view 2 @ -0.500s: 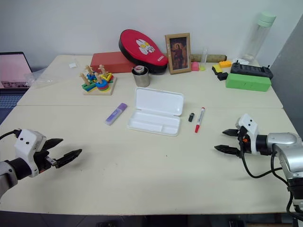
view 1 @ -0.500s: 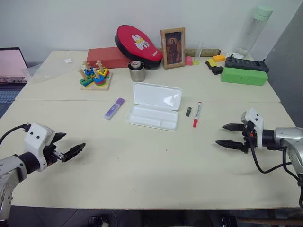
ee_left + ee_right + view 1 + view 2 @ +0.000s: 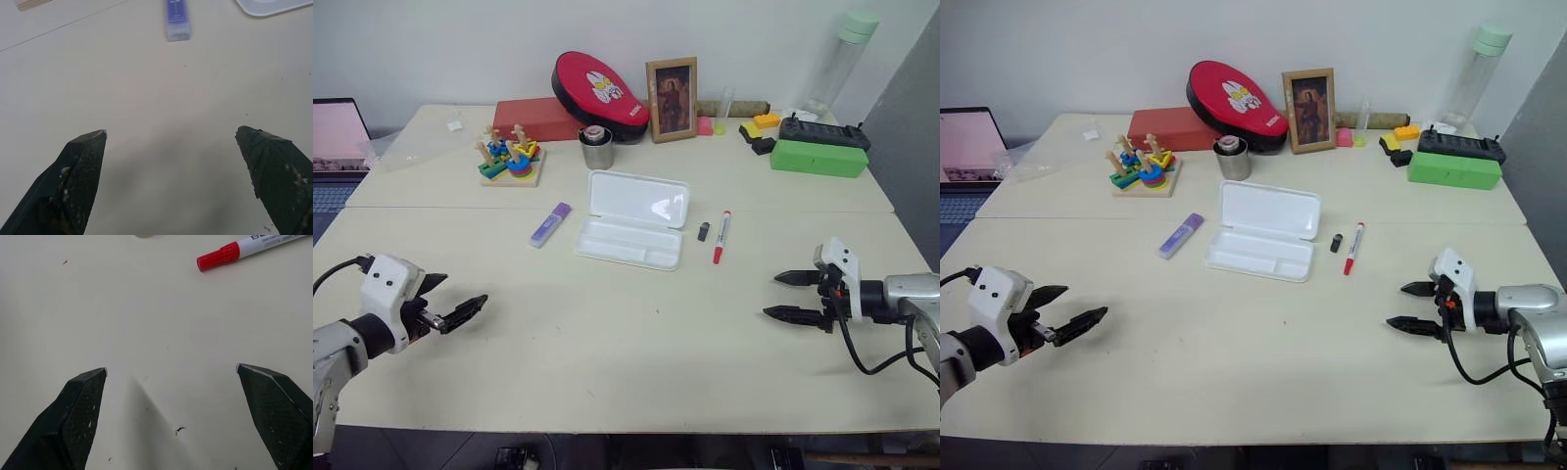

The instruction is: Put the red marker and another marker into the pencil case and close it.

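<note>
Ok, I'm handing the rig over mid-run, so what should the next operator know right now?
Left gripper: open, empty, above the table.
Right gripper: open, empty.
Pencil case: lid open, tray empty, mid-table.
Purple marker: on the table left of the case.
Red marker: on the table right of it, beside a small dark cap.
Done: nothing. Left: load both markers, close the lid.

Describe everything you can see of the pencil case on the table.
The pencil case is a flat white box, plastic by its look, with rounded corners. It lies open on the cream table, its hinged lid folded back flat away from the robot, glossy inside. The tray is split into long compartments, all empty. Nothing touches it.
</note>
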